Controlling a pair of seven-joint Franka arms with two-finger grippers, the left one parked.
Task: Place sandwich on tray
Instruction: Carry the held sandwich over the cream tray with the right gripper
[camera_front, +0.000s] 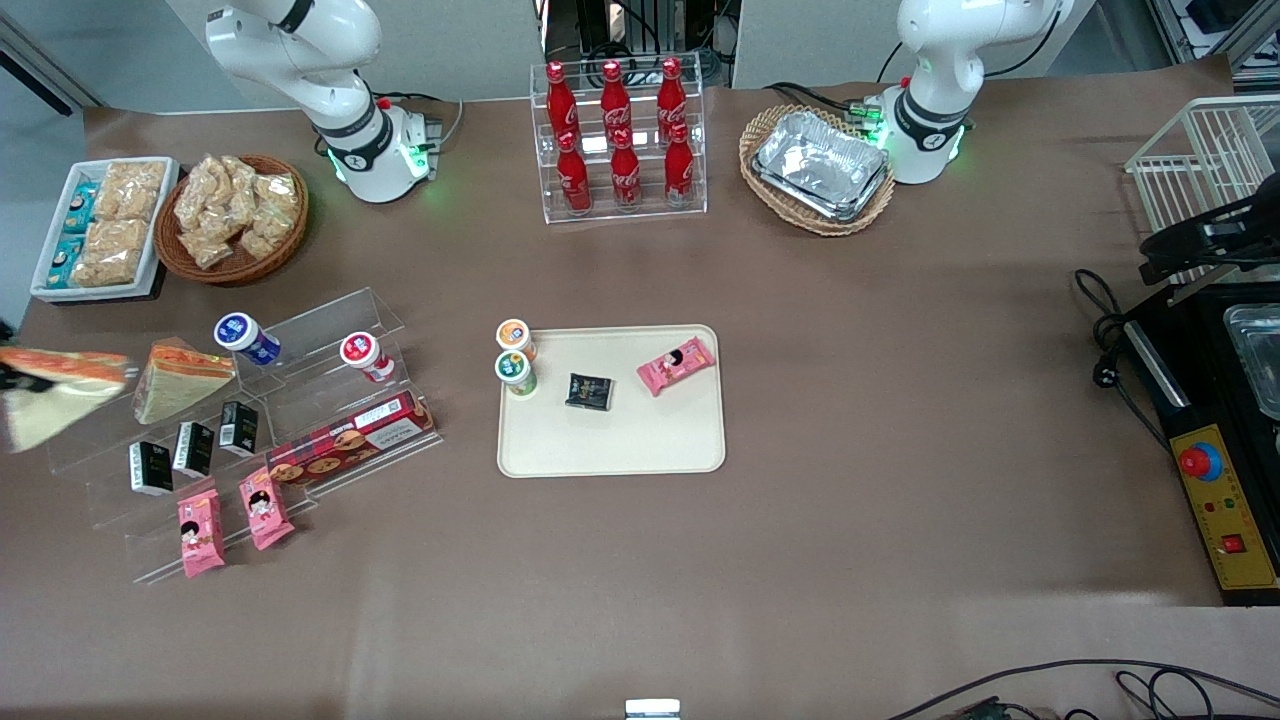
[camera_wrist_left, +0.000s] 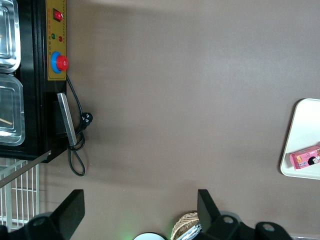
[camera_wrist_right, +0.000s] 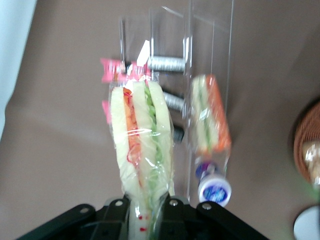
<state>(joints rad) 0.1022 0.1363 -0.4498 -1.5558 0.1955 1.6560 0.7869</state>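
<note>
Sandwich (camera_wrist_right: 142, 145) is seen gripped at its lower end, the jaws of the gripper (camera_wrist_right: 146, 212) pinching the wrapped wedge – the fingertips themselves are largely covered by wrap and bread. In the right wrist view its long axis runs straight out from the gripper, layered edge toward the camera. In the front view the wedge (camera_front: 55, 392) is blurred and cut by the frame edge, held above the counter (camera_front: 900, 400) at the working arm's end, beside the second wedge (camera_front: 180, 378) on the clear acrylic rack (camera_front: 330, 400). The tray (camera_front: 610, 450) lies well apart, carrying two small cups (camera_front: 515, 355), a dark packet (camera_front: 589, 391) and a pink packet (camera_front: 676, 365).
</note>
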